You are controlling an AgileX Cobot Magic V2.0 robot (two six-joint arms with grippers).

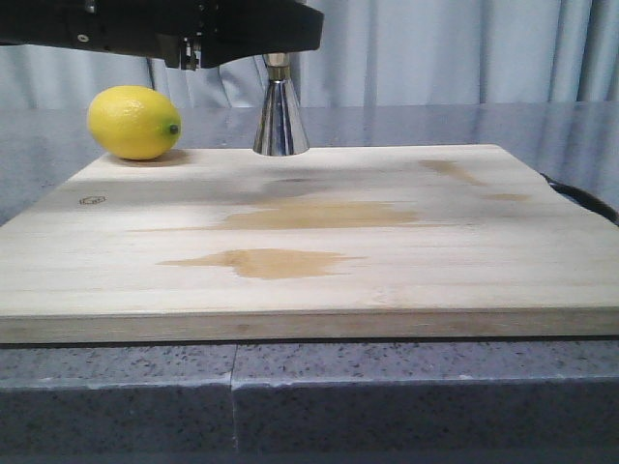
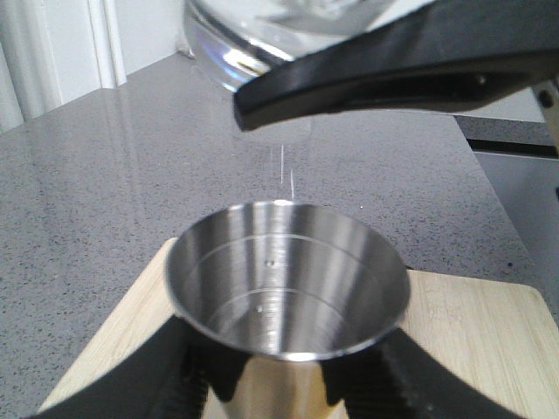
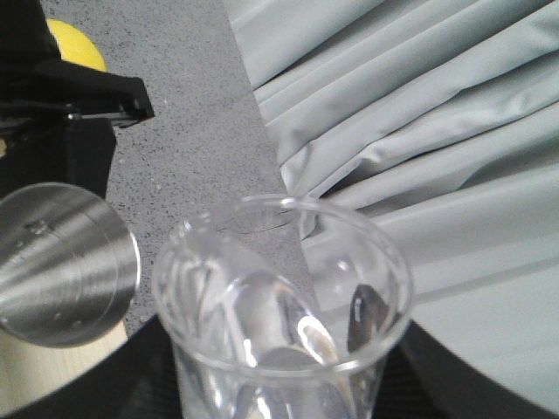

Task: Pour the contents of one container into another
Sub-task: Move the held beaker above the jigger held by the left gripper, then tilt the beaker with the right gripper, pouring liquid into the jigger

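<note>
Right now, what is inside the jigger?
The left wrist view looks into the jigger: bare steel walls with measure lines and a few droplets, no pooled liquid visible. Its bottom is blurred. The beaker is held tilted above it.

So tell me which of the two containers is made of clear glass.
The beaker, held in the right gripper. You can see through its wall; the jigger is opaque polished steel.

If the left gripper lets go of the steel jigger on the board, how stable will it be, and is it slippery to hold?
The jigger likely stands steady, since its flared base sits flat on the wooden board. Its narrow waist and height suggest a sideways knock could tip it. The polished steel cup looks smooth, so the left gripper's fingers may slip.
</note>
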